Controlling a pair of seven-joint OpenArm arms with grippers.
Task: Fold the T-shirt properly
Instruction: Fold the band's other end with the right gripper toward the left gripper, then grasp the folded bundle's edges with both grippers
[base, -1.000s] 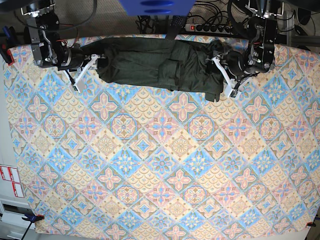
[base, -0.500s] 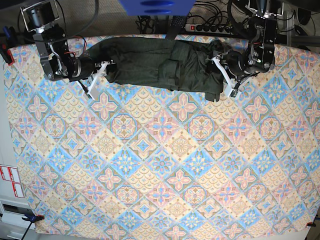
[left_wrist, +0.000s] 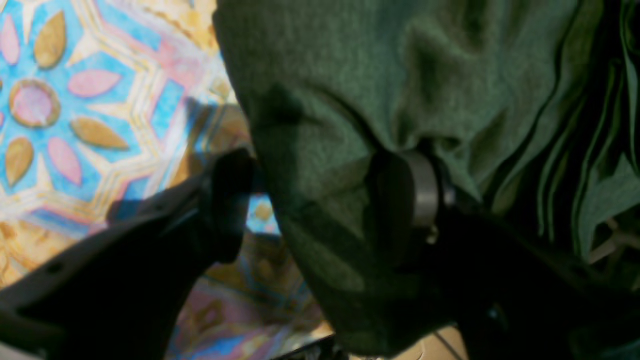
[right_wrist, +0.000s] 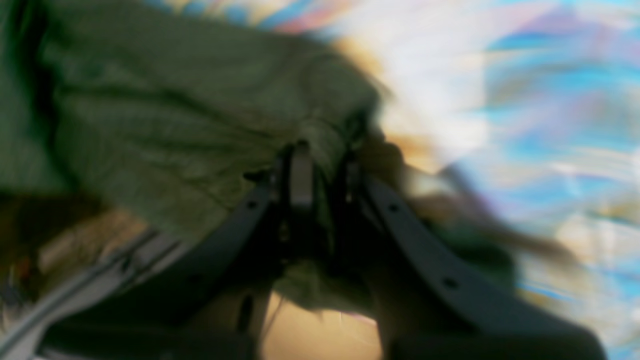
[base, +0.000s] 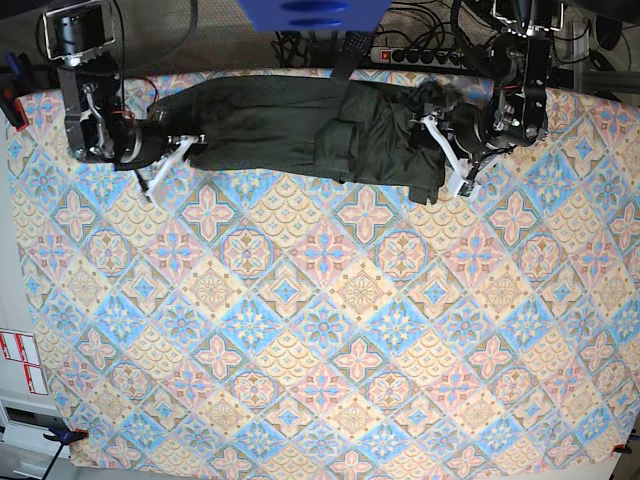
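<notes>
The dark olive-green T-shirt (base: 300, 125) lies bunched in a long band along the table's far edge. My right gripper (base: 183, 150), at the shirt's left end in the base view, is shut on a pinch of the fabric; the blurred right wrist view shows the gripper (right_wrist: 320, 165) clamping the T-shirt (right_wrist: 175, 125). My left gripper (base: 447, 155) is at the shirt's right end. In the left wrist view the gripper (left_wrist: 315, 200) has its jaws wide apart, with a fold of the T-shirt (left_wrist: 350, 75) hanging between them.
A patterned tablecloth (base: 320, 320) covers the table. Behind the far edge are a power strip (base: 420, 55), cables and a blue object (base: 310, 12). Red-and-white labels (base: 20, 360) are off the table's left edge.
My right gripper went right into the shirt's left end, then drew back left, and the shirt's left end now reaches farther left. The left arm has hardly moved.
</notes>
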